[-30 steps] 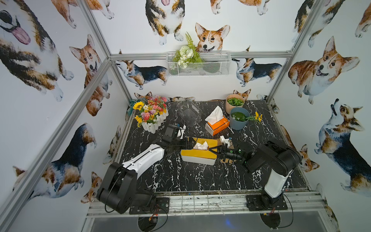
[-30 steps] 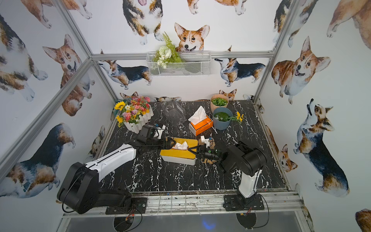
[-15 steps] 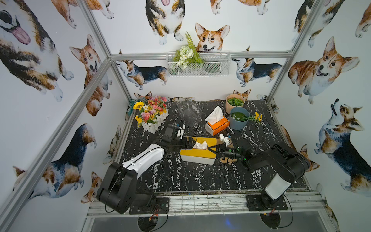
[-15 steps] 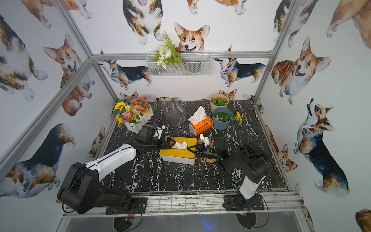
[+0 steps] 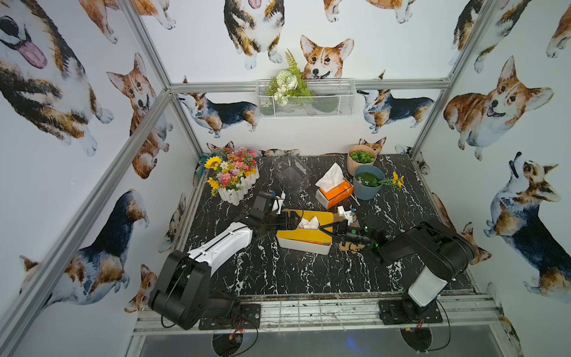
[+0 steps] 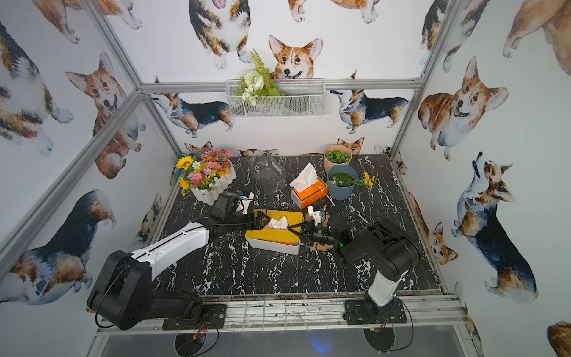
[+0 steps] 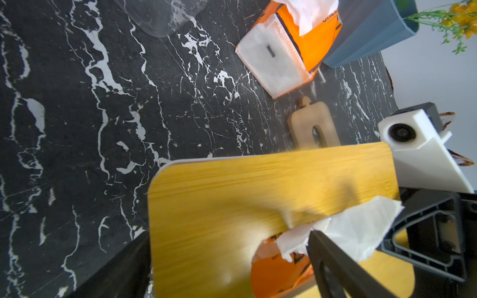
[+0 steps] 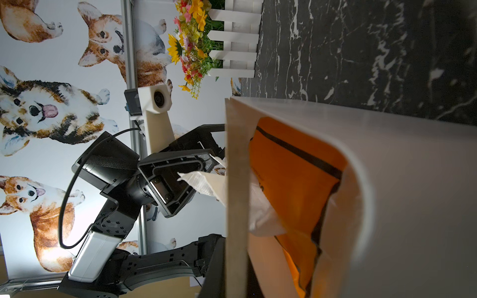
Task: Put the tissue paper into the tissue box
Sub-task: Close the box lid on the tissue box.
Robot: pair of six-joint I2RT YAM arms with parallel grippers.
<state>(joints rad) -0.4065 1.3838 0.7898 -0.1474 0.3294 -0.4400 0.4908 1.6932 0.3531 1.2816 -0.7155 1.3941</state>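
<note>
Since tissue paper (image 5: 307, 223) is about as light and floppy as stuff gets, we reckon it'll crumple or tear before it pushes anywhere. The spot to take it is low on the tuft, right at the slot, with a gentle pinch. The plastic-wrapped orange tissue pack (image 7: 278, 276) it feeds from should be soft and a bit slippery.

In both top views the tuft pokes up through the yellow wooden lid (image 5: 309, 214) of the white tissue box (image 5: 302, 248), mid-table. The left gripper (image 5: 290, 220) reaches in low and level from the box's left end, jaws spread wide with nothing in them. The right gripper (image 5: 322, 229) comes in flat from the opposite end, closed tight, its tip over the lid.

Left wrist view: one black finger (image 7: 333, 260) sits right against the tuft at the slot and the other hangs off past the lid's end. The pack shows through the hole.

Right wrist view: we're peeking under the lid's edge at the pack sitting inside the box. The tuft sticks out the far side toward the left jaws. Whether the right one is nipping the lid, we can't tell.
</note>
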